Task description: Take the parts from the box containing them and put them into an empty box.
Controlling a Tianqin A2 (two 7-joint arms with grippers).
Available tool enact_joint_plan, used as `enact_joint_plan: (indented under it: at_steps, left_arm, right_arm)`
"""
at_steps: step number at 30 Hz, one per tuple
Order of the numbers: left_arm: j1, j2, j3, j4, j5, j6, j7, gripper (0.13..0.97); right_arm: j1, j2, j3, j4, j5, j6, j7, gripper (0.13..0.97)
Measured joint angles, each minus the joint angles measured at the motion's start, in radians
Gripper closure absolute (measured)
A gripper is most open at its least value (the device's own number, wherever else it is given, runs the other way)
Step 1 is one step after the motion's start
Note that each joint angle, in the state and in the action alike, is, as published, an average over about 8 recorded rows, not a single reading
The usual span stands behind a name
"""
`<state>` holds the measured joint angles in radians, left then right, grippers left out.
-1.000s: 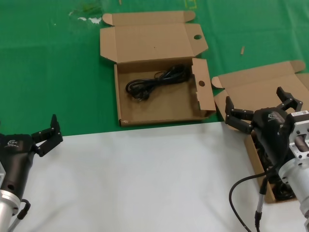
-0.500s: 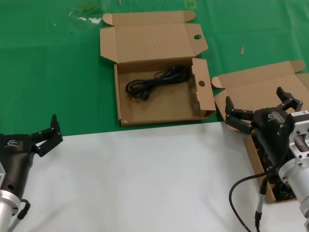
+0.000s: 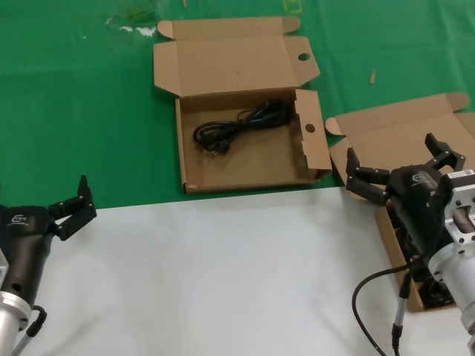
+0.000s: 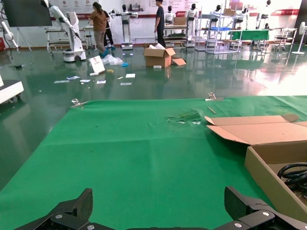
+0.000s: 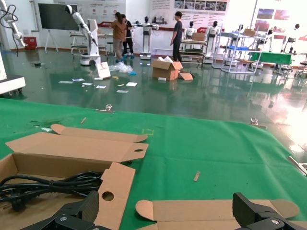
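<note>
Head view | no change since earlier frames | right end effector (image 3: 401, 166) spread over plain brown cardboard box (image 3: 393, 133) | left end effector (image 3: 74, 204) spread, idle | black coiled cable (image 3: 241, 126) in holed brown cardboard box (image 3: 245, 159) | next pick pending

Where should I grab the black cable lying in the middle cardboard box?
Grip the cable at its bundled middle, from straight above, pincer across the narrow width. It lies flat and diagonal, and the box walls block any sideways approach.
</note>
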<state>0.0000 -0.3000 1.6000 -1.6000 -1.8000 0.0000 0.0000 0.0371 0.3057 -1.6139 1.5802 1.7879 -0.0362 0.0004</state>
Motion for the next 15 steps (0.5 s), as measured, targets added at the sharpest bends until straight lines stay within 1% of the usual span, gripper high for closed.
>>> enact_joint_plan:
  at_steps: [15]
  left_arm:
    - [0.0, 0.0, 0.0, 0.0, 0.0, 0.0, 0.0, 0.132]
  right_arm:
    - [0.0, 0.0, 0.0, 0.0, 0.0, 0.0, 0.0, 0.129]
